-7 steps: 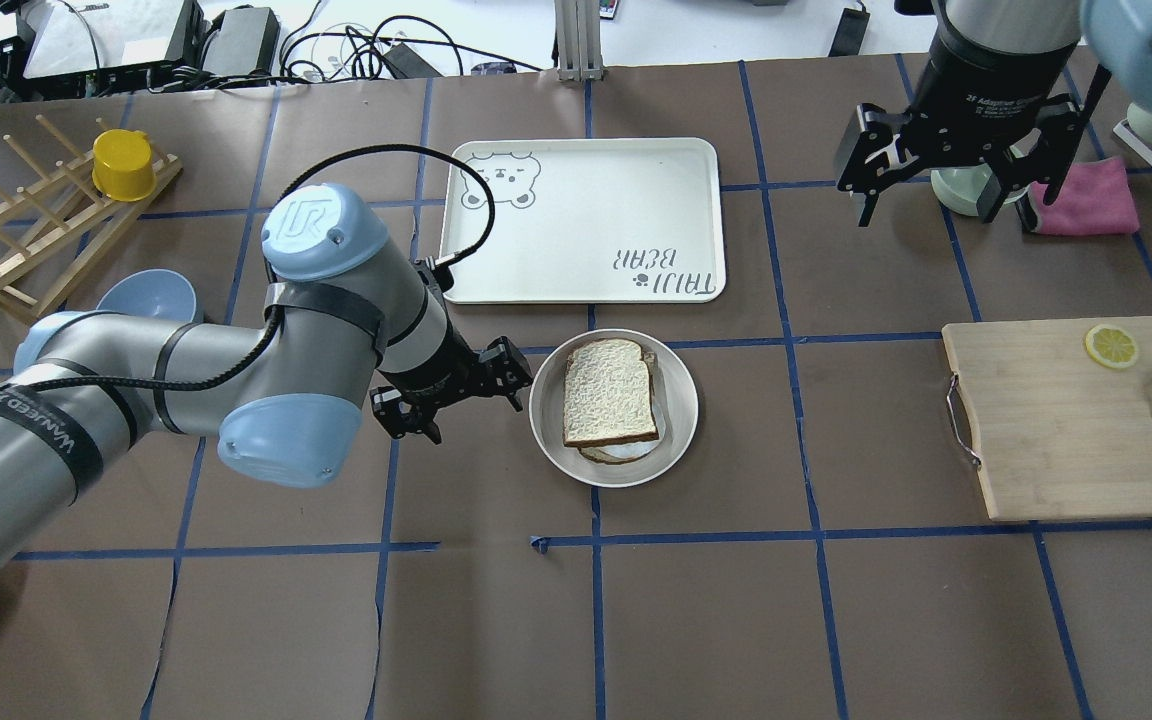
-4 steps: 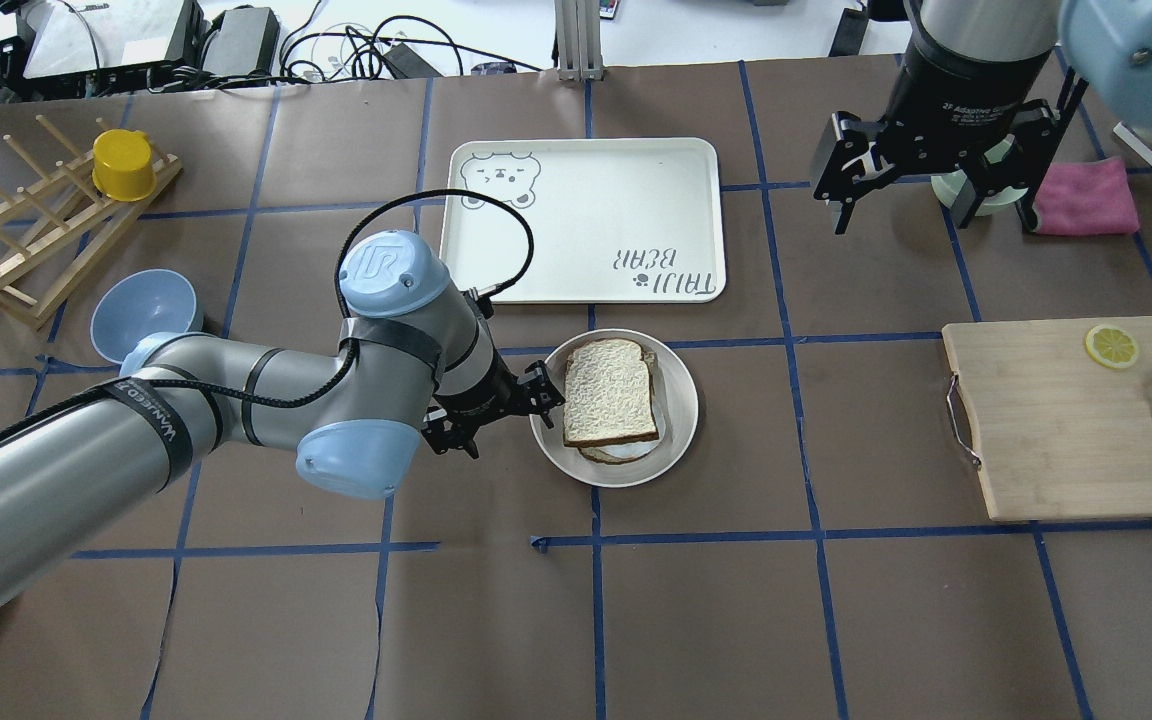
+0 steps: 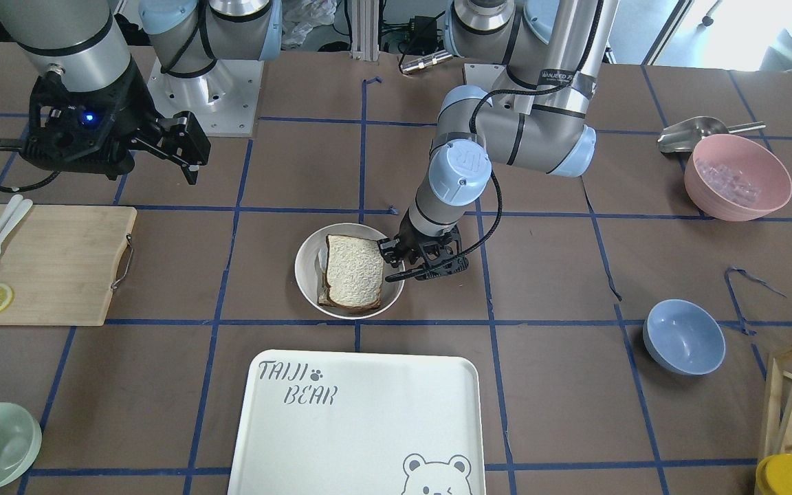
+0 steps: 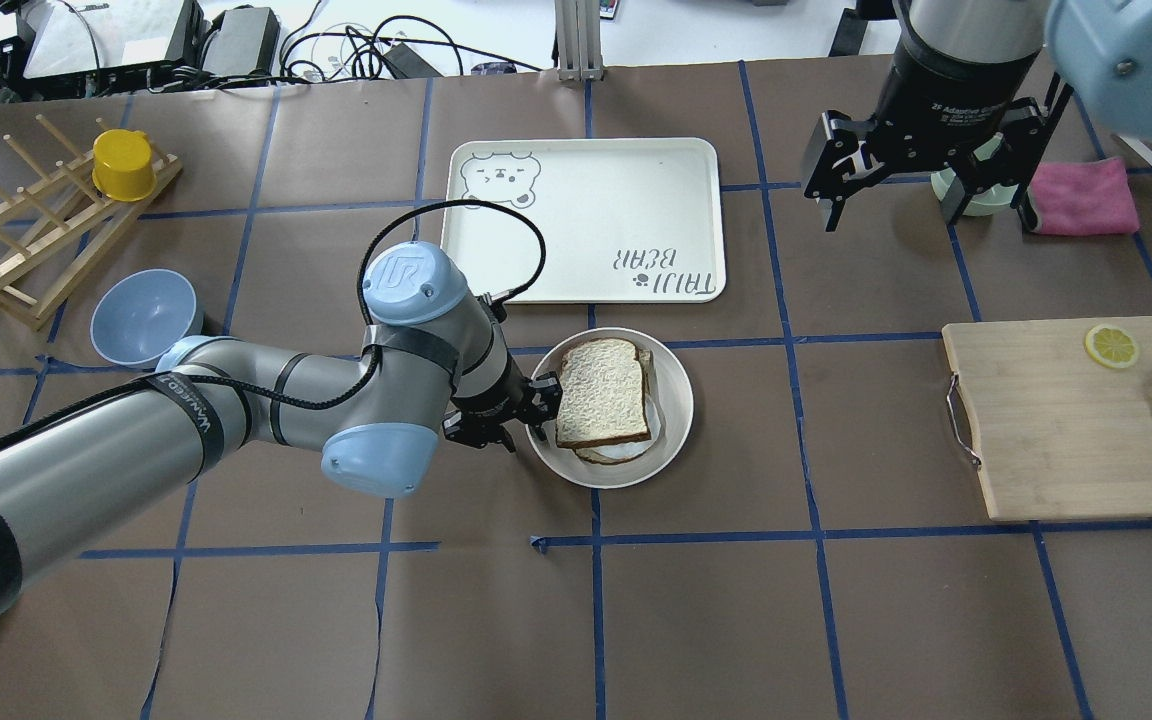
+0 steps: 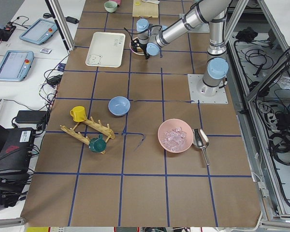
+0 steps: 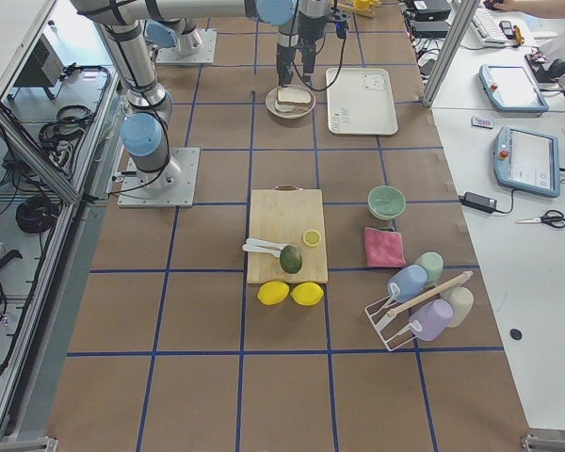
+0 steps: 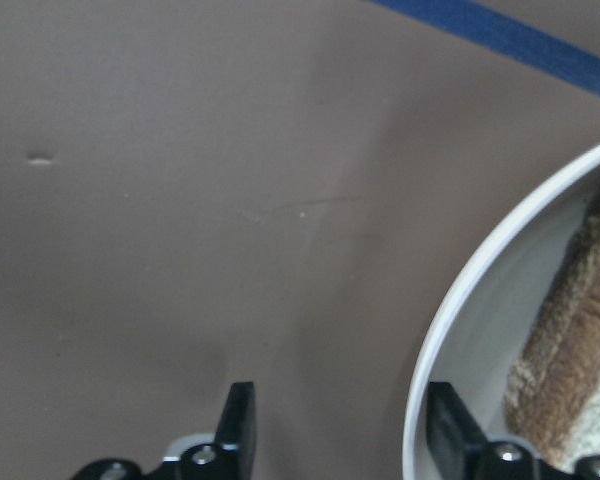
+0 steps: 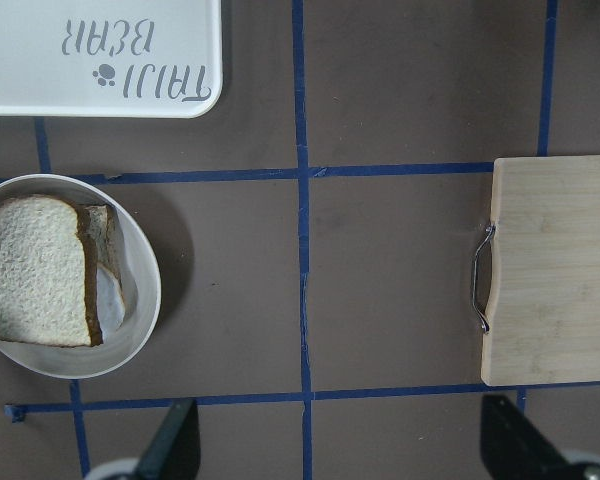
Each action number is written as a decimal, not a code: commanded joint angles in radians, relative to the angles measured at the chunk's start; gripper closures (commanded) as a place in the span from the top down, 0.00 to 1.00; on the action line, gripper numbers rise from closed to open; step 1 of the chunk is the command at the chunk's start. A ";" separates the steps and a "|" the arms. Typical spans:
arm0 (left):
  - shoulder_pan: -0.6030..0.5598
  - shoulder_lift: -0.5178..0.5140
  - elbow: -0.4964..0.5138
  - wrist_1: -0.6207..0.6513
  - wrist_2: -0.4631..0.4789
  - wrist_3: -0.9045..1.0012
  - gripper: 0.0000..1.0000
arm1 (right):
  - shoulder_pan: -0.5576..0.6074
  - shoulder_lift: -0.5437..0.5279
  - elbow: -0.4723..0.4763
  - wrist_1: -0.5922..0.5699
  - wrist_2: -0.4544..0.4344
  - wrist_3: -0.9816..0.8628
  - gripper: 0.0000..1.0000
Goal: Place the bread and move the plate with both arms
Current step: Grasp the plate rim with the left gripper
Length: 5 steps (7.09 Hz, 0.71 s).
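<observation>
The bread (image 4: pixel 603 392) lies flat on top of another slice in the round white plate (image 4: pixel 671 440), near the table's middle. It also shows in the front view (image 3: pixel 353 270) and the right wrist view (image 8: pixel 35 270). My left gripper (image 4: pixel 526 415) is low at the plate's left rim and open. In the left wrist view the left gripper (image 7: pixel 342 425) straddles the plate's rim (image 7: pixel 430 340), with one finger outside and one inside. My right gripper (image 4: pixel 921 205) is open and empty, high above the far right of the table, well away from the plate (image 8: pixel 145 290).
The white bear tray (image 4: pixel 586 215) lies just beyond the plate. A wooden cutting board (image 4: pixel 1066 420) with a lemon slice lies at the right. A mint bowl (image 4: pixel 976 195) and a pink cloth (image 4: pixel 1086 195) sit under the right arm. A blue bowl (image 4: pixel 143 315) and a wooden rack stand at the left.
My left arm has moved right and brought its open gripper onto the plate's left rim. My right gripper has drifted a little to the left. The bread and plate have hardly moved.
</observation>
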 commanded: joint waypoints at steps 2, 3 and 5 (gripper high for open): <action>-0.001 0.005 0.005 0.012 0.003 0.037 0.00 | -0.001 0.001 0.002 -0.028 -0.002 -0.001 1.00; 0.000 0.030 0.010 0.024 0.003 0.047 0.00 | 0.000 0.001 0.002 -0.028 -0.003 -0.001 1.00; 0.008 0.079 0.013 0.059 -0.049 0.047 0.00 | -0.001 0.000 0.000 -0.034 0.000 0.001 1.00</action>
